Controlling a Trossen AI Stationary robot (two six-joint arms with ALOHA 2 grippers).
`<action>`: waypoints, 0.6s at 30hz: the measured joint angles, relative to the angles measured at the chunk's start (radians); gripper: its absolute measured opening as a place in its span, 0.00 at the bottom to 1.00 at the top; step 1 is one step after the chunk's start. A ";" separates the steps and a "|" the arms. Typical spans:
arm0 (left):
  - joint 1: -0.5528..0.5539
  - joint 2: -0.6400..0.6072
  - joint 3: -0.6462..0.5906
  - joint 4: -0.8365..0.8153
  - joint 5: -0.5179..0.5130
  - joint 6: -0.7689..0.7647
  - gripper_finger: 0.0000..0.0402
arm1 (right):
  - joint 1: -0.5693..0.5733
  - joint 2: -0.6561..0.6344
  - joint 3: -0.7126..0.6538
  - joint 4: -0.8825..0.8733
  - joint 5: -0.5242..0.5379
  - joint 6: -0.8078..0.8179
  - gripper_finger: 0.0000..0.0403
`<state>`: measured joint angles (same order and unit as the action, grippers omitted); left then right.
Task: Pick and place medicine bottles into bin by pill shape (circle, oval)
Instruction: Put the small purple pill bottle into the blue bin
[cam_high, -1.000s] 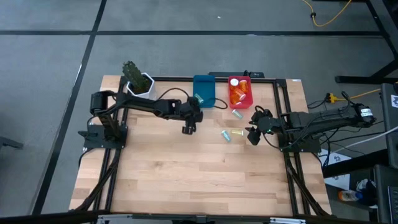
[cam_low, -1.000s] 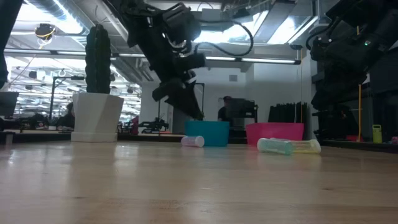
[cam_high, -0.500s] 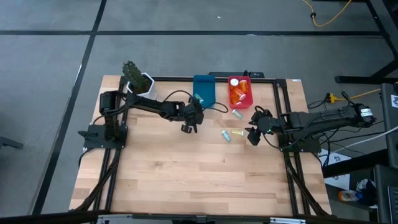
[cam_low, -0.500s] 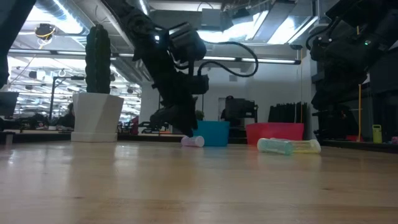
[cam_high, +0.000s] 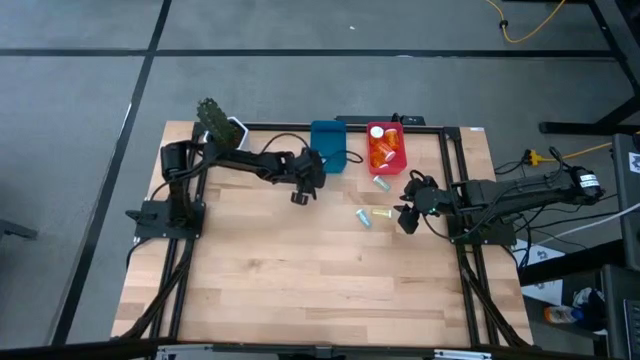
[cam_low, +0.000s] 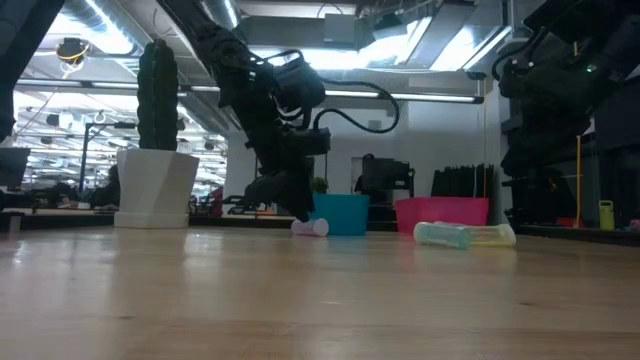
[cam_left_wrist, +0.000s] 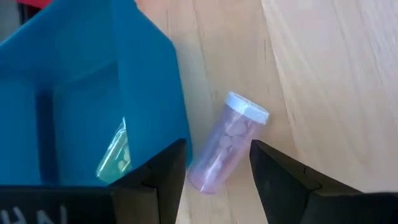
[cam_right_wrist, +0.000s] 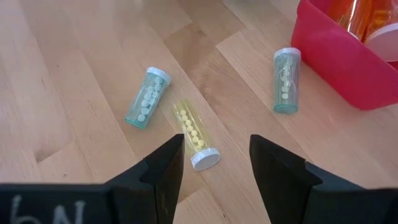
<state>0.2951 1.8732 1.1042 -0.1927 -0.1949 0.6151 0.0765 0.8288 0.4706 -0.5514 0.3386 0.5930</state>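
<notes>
A purple vial with a white cap lies on its side on the table against the blue bin's outer wall. My left gripper is open, low over the vial, with one finger on each side of its bottom end and not touching it; it also shows in the high view and the low view. A teal vial lies inside the blue bin. My right gripper is open and empty above a yellow vial, with two teal vials lying nearby.
The red bin holds orange bottles and stands right of the blue bin at the table's far edge. A white plant pot stands at the far left. Bare wood fills the near half of the table.
My left gripper has gone toward the table's far edge and down, closing in on the blue bin, and now stands low over the purple vial. The vials have not moved.
</notes>
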 joint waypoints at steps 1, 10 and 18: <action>0.004 0.000 0.000 0.000 0.010 0.000 0.43 | 0.000 0.000 0.000 0.000 0.000 0.000 0.46; 0.005 0.077 0.004 0.052 0.030 -0.002 0.43 | 0.000 0.001 0.000 -0.001 -0.001 0.002 0.46; -0.008 0.075 0.003 0.037 0.036 -0.100 0.43 | 0.000 0.001 0.000 -0.001 -0.001 0.004 0.46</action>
<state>0.2869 1.9482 1.1076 -0.1558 -0.1589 0.5155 0.0765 0.8295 0.4706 -0.5522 0.3378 0.5968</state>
